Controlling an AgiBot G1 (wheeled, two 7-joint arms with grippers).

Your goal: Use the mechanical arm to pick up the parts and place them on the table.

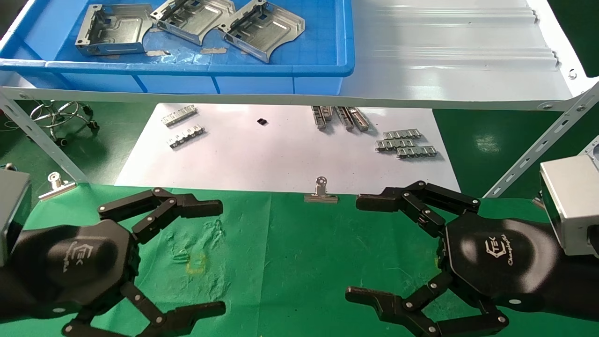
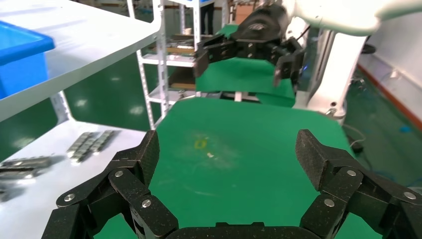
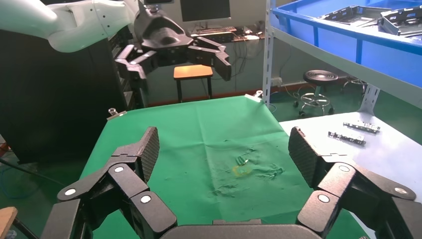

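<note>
Three silver-grey stamped metal parts lie in the blue tray on the pale grey shelf at the back. They also show in the right wrist view. My left gripper is open and empty above the green cloth table, near its left side. My right gripper is open and empty above the table's right side. A faint yellow mark sits on wrinkled cloth beside the left gripper. Each wrist view shows its own gripper open over bare green cloth.
Small silver chain-like strips lie on a white sheet below the shelf. Silver binder clips hold the cloth's far edge. A stool and slanted shelf braces stand at the sides.
</note>
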